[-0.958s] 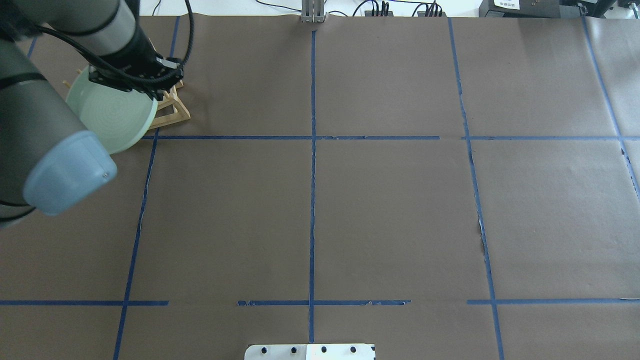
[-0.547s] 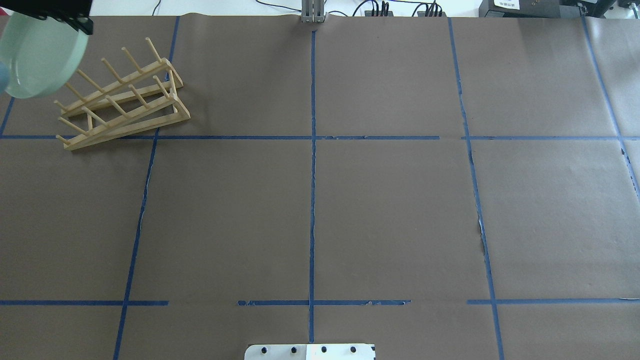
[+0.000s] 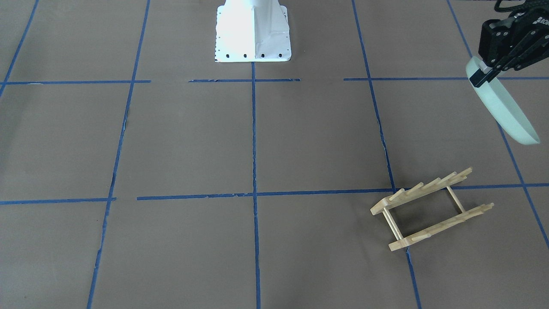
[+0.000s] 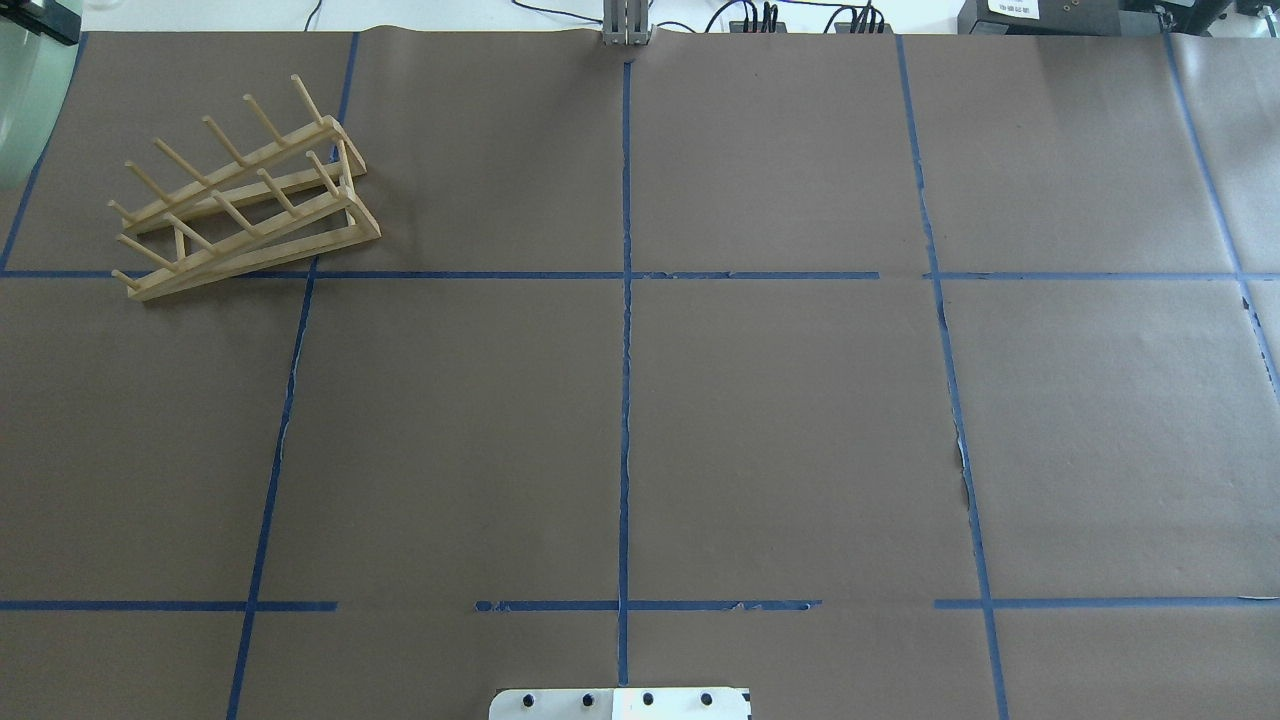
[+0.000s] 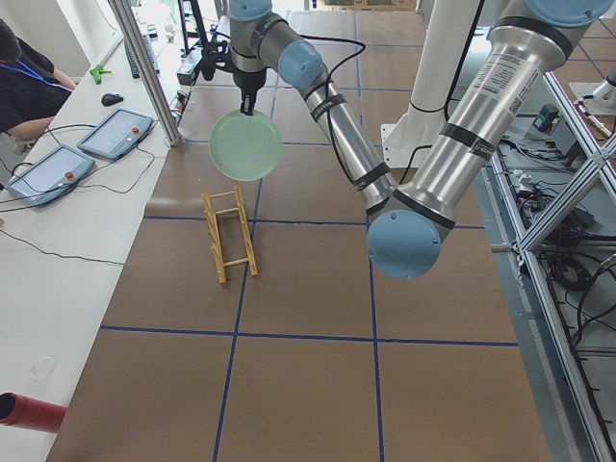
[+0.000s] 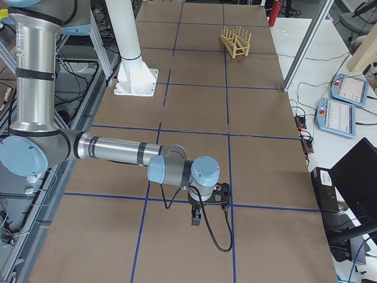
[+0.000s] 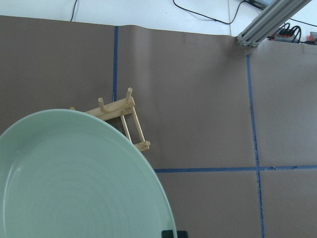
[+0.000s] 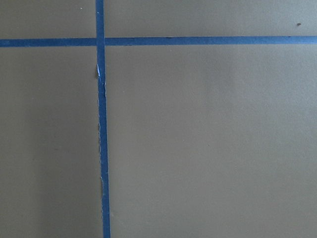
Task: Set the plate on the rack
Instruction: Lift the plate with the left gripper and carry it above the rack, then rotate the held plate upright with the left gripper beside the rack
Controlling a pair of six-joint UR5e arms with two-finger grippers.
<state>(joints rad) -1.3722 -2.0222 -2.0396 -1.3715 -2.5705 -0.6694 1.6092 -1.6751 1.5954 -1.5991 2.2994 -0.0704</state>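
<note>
Brown-papered table (image 4: 780, 430), blue tape grid (image 4: 625, 400), rack (image 4: 290, 245) standing on it

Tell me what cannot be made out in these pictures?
The plate: mostly cut off by the overhead view's left edge.
The rack: partly hidden behind the plate in the left wrist view.

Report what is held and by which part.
The left gripper holds the plate by its upper rim. The right gripper holds nothing.

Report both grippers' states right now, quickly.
Left gripper: closed on the plate, clamping its rim in the air.
Right gripper: holding nothing; whether it is open or closed cannot be told, as only the side view shows it.
</note>
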